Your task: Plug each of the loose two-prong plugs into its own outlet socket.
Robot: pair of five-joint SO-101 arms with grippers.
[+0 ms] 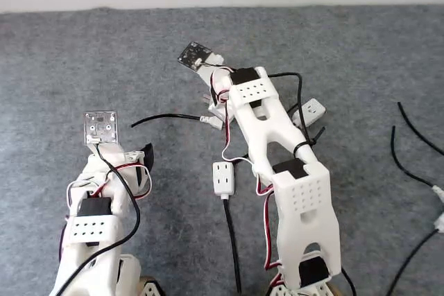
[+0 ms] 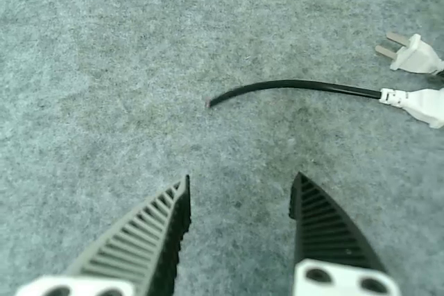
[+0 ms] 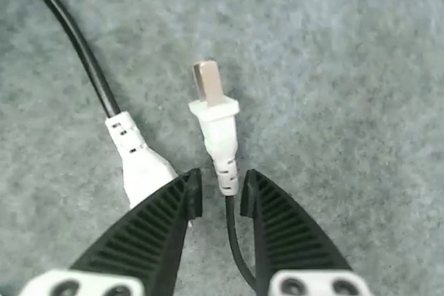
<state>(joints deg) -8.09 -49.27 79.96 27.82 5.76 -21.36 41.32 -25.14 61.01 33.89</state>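
My right gripper is partly open around the cord end of a white two-prong plug, whose prongs point away from it. Close beside that plug lies a second white plug on a black cable. From above, the right gripper sits over these plugs. My left gripper hangs open above bare carpet, with both plugs off to one side and apart from it. One white outlet socket lies between the arms. Another outlet socket lies beside the right arm.
The grey carpet covers the whole table. A black cord runs from the middle outlet toward the near edge. More black cables with white ends lie at the far right.
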